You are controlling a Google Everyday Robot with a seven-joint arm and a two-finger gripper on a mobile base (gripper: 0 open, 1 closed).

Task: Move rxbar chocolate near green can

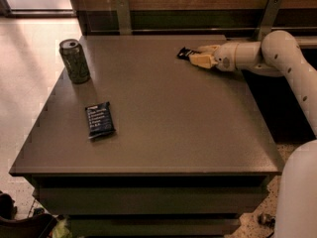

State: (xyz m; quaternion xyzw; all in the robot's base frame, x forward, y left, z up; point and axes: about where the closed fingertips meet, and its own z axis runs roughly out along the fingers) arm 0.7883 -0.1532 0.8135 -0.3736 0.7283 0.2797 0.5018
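Observation:
The rxbar chocolate [186, 53], a slim black wrapper, is pinched in my gripper at the back right of the table. My gripper [199, 54] reaches in from the right at table height. It is closed, with one tan finger on each side of the bar's right end. The green can [75, 61] stands upright near the table's back left corner, far to the left of the bar and gripper.
A wider dark blue bar wrapper [99, 120] lies flat on the left side of the grey table [173, 133], in front of the can. A wooden wall with metal brackets [124, 14] runs along the back. My white arm [282, 53] spans the right edge.

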